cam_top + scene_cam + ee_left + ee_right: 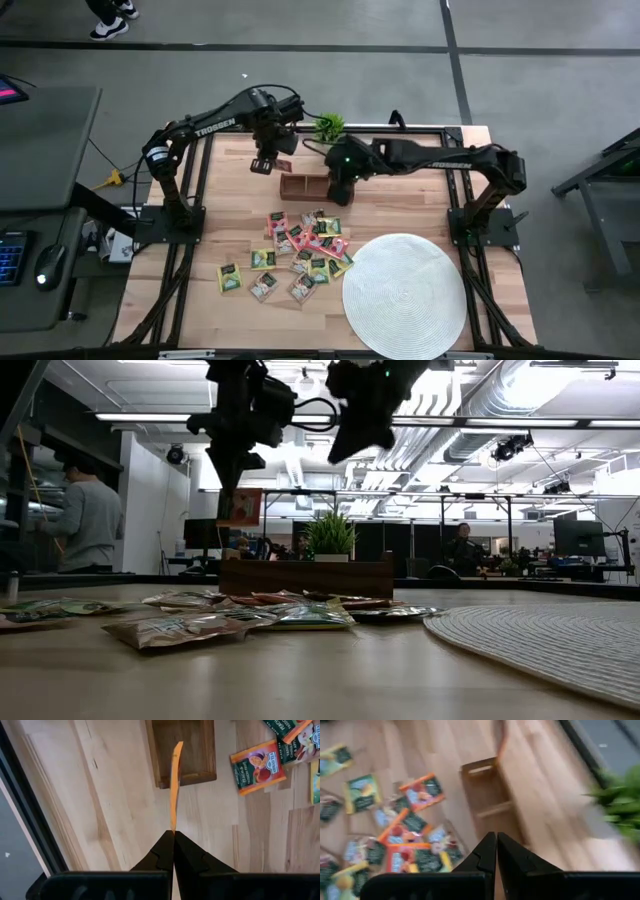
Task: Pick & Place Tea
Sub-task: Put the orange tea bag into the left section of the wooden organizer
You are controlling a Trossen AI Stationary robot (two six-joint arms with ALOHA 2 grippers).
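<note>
My left gripper is shut on one pink-red tea packet, held in the air over the table just left of the wooden box. In the left wrist view the packet shows edge-on as a thin orange strip. My right gripper is shut and empty, and hovers above the box's right part, near the pile. The other tea packets lie flat in a loose pile on the table, near of the box. My left gripper pinches the tea packet between its two fingers at the packet's top edge, coming from above and pointing down. The packet hangs upright below the fingers, lifted clear of the table and the box.
The small potted plant stands just behind the box at the far edge. The round white mat fills the near right part of the table. Bare wood lies left of the pile. People show in the room beyond the table.
</note>
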